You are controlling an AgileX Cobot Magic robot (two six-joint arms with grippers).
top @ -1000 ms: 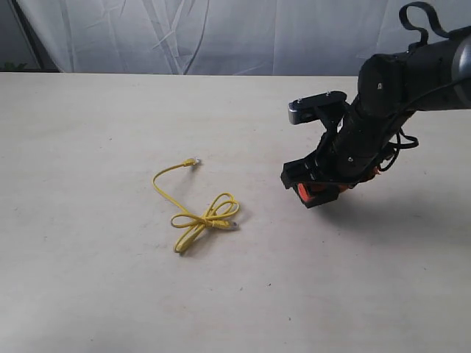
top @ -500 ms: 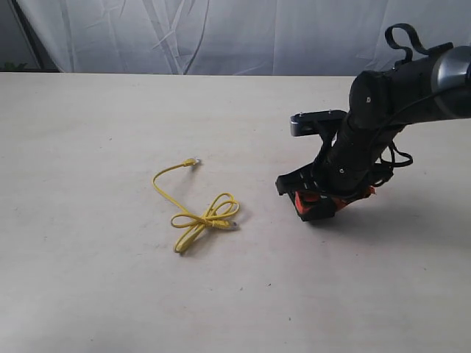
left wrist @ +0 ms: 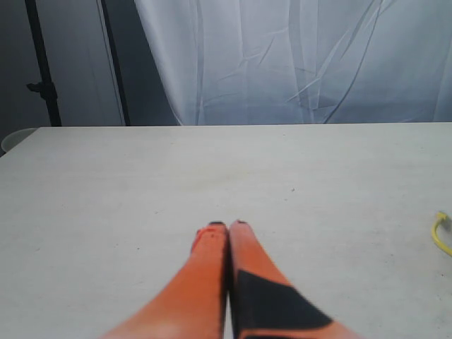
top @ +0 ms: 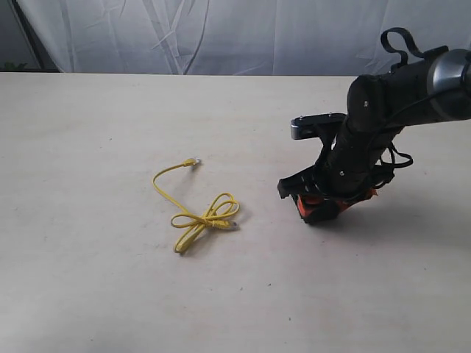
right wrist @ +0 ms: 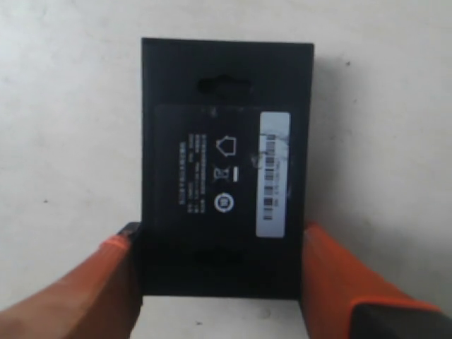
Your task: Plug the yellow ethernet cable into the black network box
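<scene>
The black network box lies flat under my right wrist, its white barcode label facing up. My right gripper is shut on it, one orange finger pressed against each long side near one end. In the exterior view this gripper is low over the table at the right, with the box's black edge sticking out. The yellow ethernet cable lies loosely looped left of it, one plug end pointing away. My left gripper is shut and empty, with a bit of cable at that view's edge.
The pale table carries only the cable and the box. A white curtain hangs behind the table's far edge. A dark stand shows beyond the table in the left wrist view.
My right arm has come down and slightly leftward with the box, bringing it from above the table to the surface. The cable has not moved.
</scene>
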